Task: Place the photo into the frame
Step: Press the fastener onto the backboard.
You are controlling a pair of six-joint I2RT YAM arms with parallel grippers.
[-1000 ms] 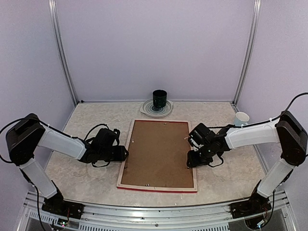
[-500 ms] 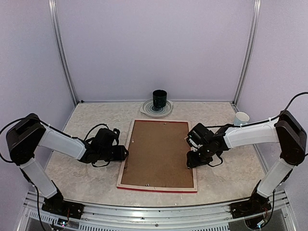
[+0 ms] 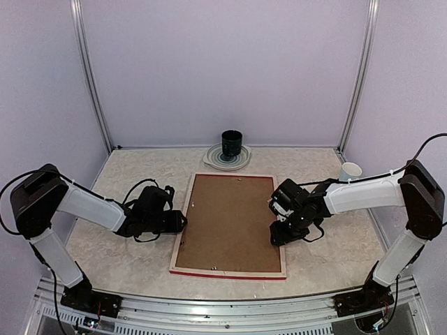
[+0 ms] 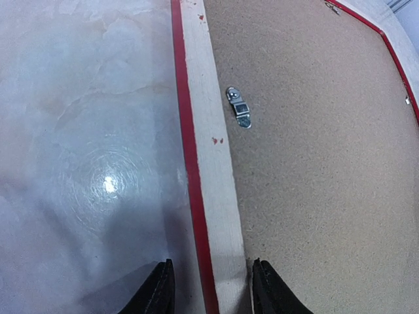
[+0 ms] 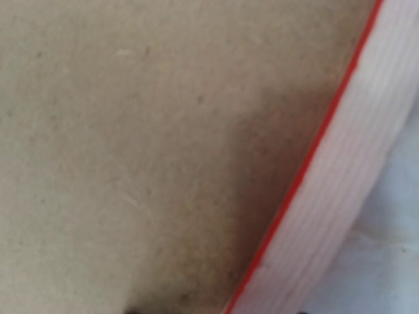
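Frame (image 3: 230, 271), thin and rectangular, red at its outer edge and pale wood on the side now facing up, lies face down in the middle of the overhead view on the pale marbled table (image 3: 126, 181). Its long axis runs from the bottom of that view towards the top. A plain brown backing board (image 3: 230, 220) fills its opening. I cannot see the cat print anywhere, so I judge it either lies under that board or is out of view.

My left gripper (image 3: 178, 222) sits at the frame's left long rail, about halfway up. In the left wrist view my jaws are spread, with one finger (image 4: 157, 291) over the table and the other over the board. The rail is between them, and a strip of table shows beside the red edge, so nothing is pinched. A small metal turn clip (image 4: 239, 116) sits further up the rail, ahead of my fingertips.

My right gripper (image 3: 279, 234) is over the right long rail. Its wrist view is a blur of board and rail (image 5: 334, 170), and the tips only peek in at the bottom edge. They are spread apart.

Each arm is nearest its own rail, so neither has the advantage. There is open table at the left and right of the frame. A dark green cup (image 3: 232, 143) on a plate (image 3: 213, 159) stands beyond the top edge, a white cup (image 3: 350, 170) is at the upper right, and the bottom rail lies close to the table's edge.
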